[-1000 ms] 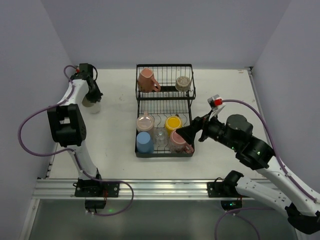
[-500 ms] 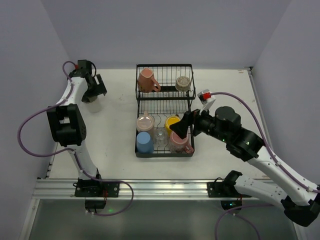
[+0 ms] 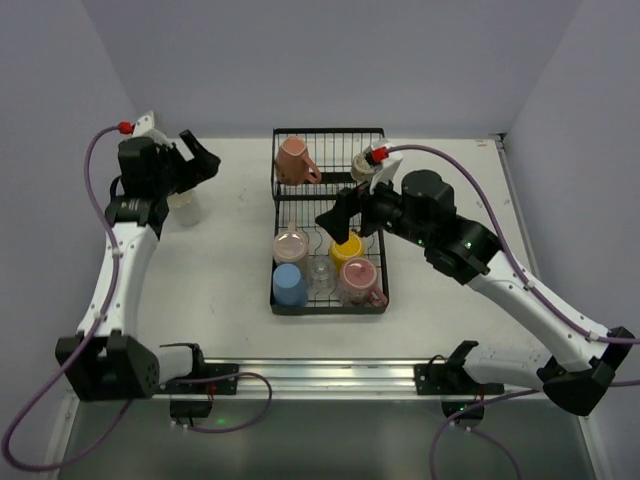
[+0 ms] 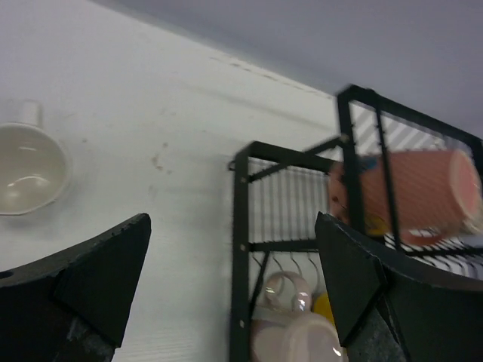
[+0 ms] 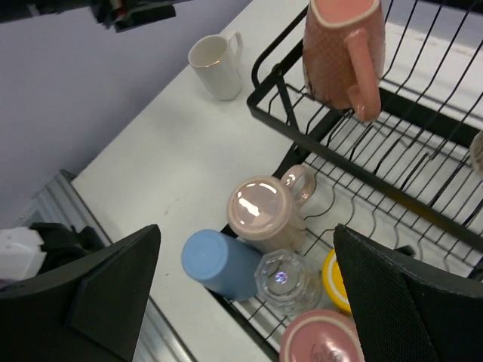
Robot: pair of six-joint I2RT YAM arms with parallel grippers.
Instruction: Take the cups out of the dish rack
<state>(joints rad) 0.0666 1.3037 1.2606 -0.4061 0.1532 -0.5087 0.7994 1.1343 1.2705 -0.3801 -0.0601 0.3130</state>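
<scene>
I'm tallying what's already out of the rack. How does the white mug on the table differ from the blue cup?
The white mug stands on the table, outside the dish rack; the blue cup sits in the rack's lower tier. The white mug is upright, opening upward; the blue cup has its closed end up. The white mug has a handle; the blue cup shows none. Both are small and plain-coloured.

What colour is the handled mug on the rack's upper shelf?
The mug is salmon pink, clearest in the right wrist view.
</scene>
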